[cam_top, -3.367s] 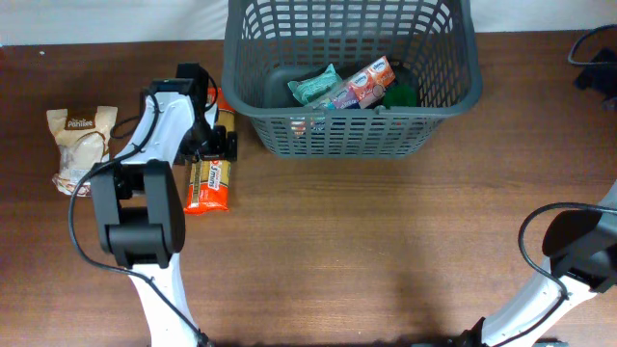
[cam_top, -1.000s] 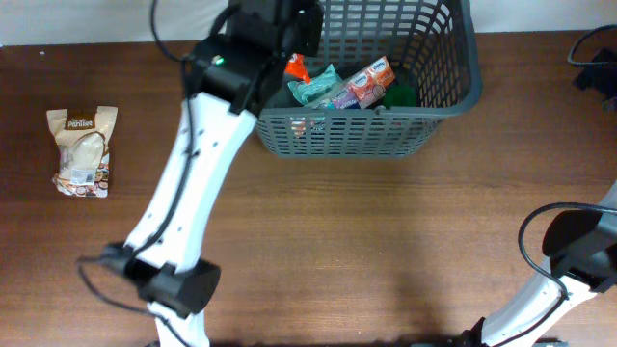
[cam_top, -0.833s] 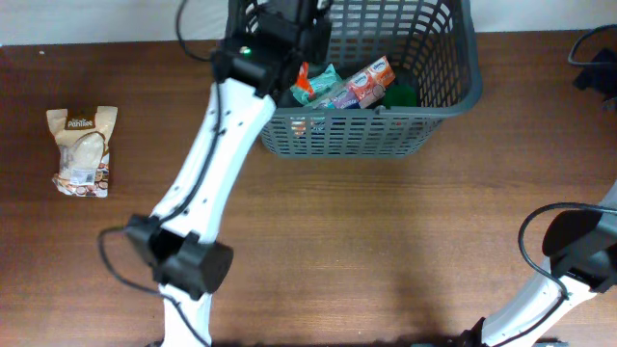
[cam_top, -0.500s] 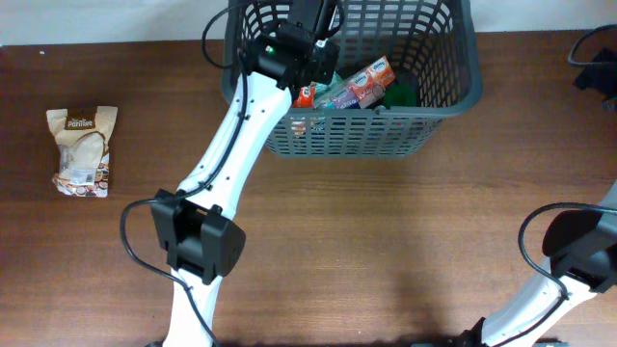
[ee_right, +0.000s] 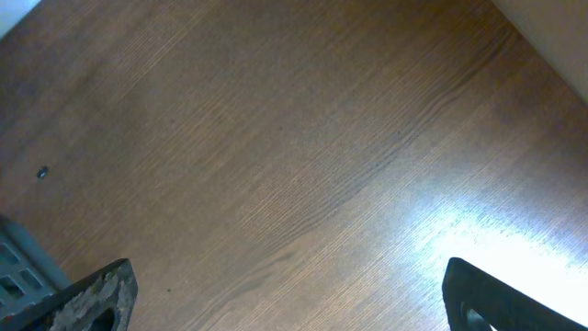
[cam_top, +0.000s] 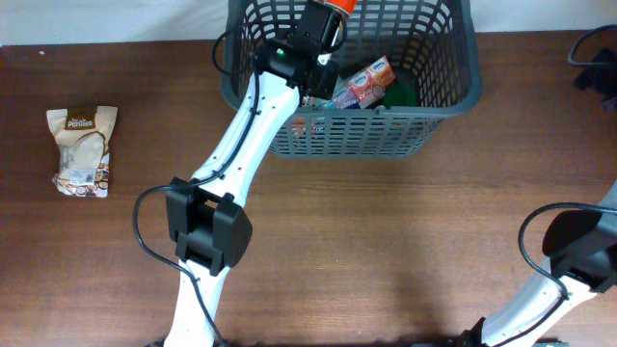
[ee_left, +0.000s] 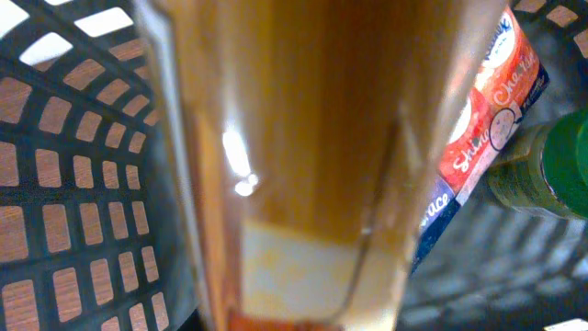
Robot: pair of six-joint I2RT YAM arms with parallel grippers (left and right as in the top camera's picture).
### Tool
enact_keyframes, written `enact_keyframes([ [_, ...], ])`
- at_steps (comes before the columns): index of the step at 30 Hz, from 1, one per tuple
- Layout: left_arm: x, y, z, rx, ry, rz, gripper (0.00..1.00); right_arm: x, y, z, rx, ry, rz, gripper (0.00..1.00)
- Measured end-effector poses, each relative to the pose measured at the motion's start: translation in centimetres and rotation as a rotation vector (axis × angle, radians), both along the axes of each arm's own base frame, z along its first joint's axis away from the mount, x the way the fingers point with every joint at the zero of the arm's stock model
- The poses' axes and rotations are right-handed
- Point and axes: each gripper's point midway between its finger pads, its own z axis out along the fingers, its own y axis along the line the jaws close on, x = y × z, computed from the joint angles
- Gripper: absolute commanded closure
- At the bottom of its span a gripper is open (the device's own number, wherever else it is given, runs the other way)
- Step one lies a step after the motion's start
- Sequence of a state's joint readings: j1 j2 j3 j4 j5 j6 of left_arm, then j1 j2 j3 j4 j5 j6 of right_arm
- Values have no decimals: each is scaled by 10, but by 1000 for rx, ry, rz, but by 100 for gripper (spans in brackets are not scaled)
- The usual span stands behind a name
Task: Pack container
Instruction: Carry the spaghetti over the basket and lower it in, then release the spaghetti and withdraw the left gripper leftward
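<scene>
Brown wooden table [cam_top: 386, 241], white surface [cam_top: 96, 19] beyond.

Soft, even light lies on the table [cam_top: 386, 241], and the shadows are faint. Up close, the packet [ee_left: 303, 138] is a blur with one small glint. White glare washes the wood under the right wrist.

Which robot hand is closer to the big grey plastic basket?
Left. The left gripper, shut on an orange packet, is over the dark grey plastic lattice basket; the open right gripper is over the wooden table, well away.
</scene>
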State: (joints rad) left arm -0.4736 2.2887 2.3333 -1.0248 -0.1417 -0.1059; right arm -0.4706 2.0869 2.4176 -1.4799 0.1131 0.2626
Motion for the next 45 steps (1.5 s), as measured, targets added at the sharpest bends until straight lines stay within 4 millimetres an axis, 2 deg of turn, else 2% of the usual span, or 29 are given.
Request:
enact_keyframes([
  [2, -1, 0, 0, -3, 4, 2, 60, 0, 0, 0, 0, 0, 0, 1],
  [5, 1, -1, 1, -11, -5, 5, 31, 0, 0, 0, 0, 0, 0, 1],
  [7, 2, -2, 3, -17, -9, 8, 24, 0, 0, 0, 0, 0, 0, 1],
  [9, 2, -2, 2, -17, -9, 9, 7, 0, 0, 0, 0, 0, 0, 1],
  [12, 2, -2, 2, -17, -9, 11, 3, 0, 0, 0, 0, 0, 0, 2],
  [17, 2, 2, 8, 6, -18, 5, 2, 0, 0, 0, 0, 0, 0, 1],
  [20, 6, 8, 36, 18, -74, 23, 2, 0, 0, 0, 0, 0, 0, 1],
  [21, 10, 10, 62, 5, -133, 36, 2, 0, 0, 0, 0, 0, 0, 1],
  [24, 15, 18, 120, -35, -259, 55, 2, 0, 0, 0, 0, 0, 0, 1],
  [26, 13, 30, 161, -64, -344, 75, 1, 0, 0, 0, 0, 0, 0, 1],
  [27, 9, 41, 183, -77, -384, 90, 0, 0, 0, 0, 0, 0, 0, 1],
  [29, -2, 63, 216, -86, -440, 126, 1, 0, 0, 0, 0, 0, 0, 1],
  [31, -19, 96, 248, -74, -491, 187, 1, 0, 0, 0, 0, 0, 0, 1],
  [32, -25, 110, 259, -68, -510, 215, 1, 0, 0, 0, 0, 0, 0, 1],
  [35, -57, 172, 284, -4, -527, 345, 1, 0, 0, 0, 0, 0, 0, 1],
  [38, -82, 230, 286, 57, -489, 475, 1, 0, 0, 0, 0, 0, 0, 1],
  [41, -104, 287, 271, 103, -403, 628, 1, 0, 0, 0, 0, 0, 0, 1],
  [45, -121, 346, 249, 111, -299, 762, 1, 0, 0, 0, 0, 0, 0, 2],
])
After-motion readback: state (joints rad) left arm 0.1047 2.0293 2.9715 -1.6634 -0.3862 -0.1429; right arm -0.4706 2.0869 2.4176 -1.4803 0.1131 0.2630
